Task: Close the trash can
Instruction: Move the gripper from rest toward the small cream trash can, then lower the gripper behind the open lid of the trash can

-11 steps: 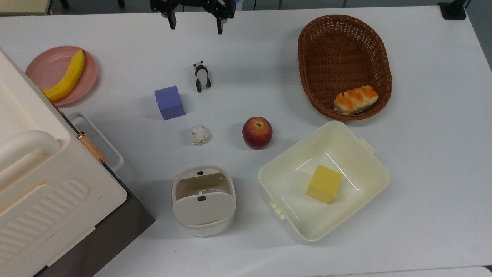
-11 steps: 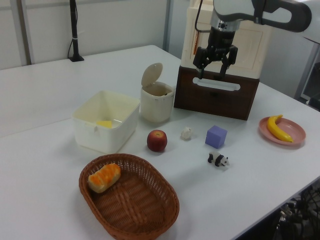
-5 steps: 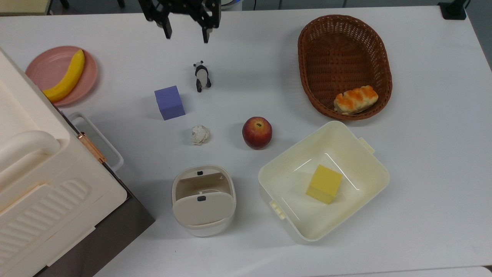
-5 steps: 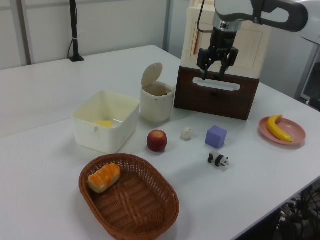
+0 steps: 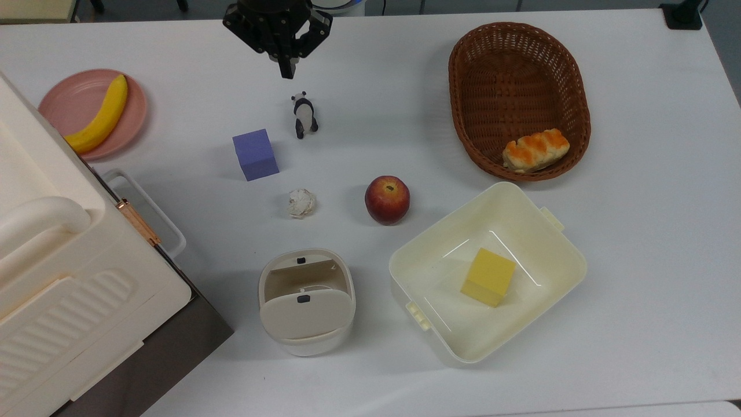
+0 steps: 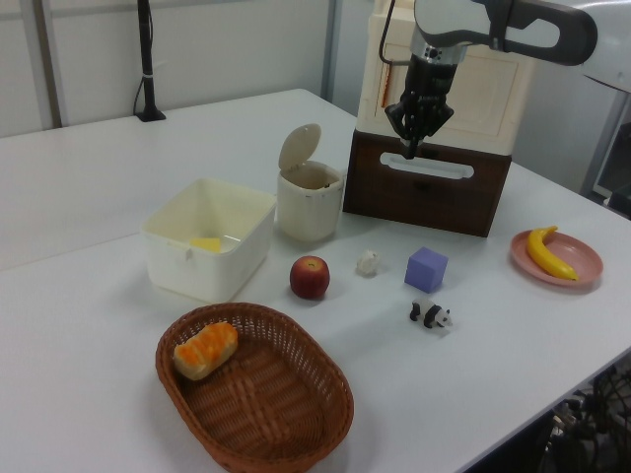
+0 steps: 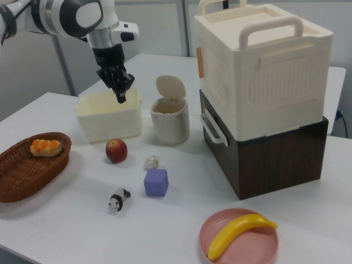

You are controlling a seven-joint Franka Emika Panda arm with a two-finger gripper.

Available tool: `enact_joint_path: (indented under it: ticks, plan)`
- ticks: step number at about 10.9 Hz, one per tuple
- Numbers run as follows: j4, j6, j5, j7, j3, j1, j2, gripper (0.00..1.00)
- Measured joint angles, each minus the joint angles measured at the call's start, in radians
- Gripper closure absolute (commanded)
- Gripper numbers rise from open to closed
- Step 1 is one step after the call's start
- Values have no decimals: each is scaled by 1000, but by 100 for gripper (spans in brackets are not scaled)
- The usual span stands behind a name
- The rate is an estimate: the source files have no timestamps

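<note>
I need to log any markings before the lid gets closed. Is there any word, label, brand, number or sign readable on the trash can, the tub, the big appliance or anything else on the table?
None can be read.
trash can: plain lid with a small black button, no lettering.
pale-yellow tub: no text.
cream appliance: ribbed panels, no label visible.
purple cube: blank faces.

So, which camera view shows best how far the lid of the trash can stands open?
The left view: the trash can is seen from the side, its lid raised almost upright. The right view shows the raised lid too, face on. The top view looks down, so the lid's angle is hard to judge.
</note>
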Motion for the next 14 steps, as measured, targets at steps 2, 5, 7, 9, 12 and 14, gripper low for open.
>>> enact_joint_path:
  ticks: [2,5,7,9,12,14]
  plan:
    - [4,96,6,1,5,20,22,100]
    - [13,298,7,48,9,77,41,100]
    - [33,389,7,48,9,75,60,100]
    - [109,431,7,48,4,72,131,100]
    - [167,634,5,48,-5,65,242,100]
    - [175,708,5,48,-18,61,278,100]
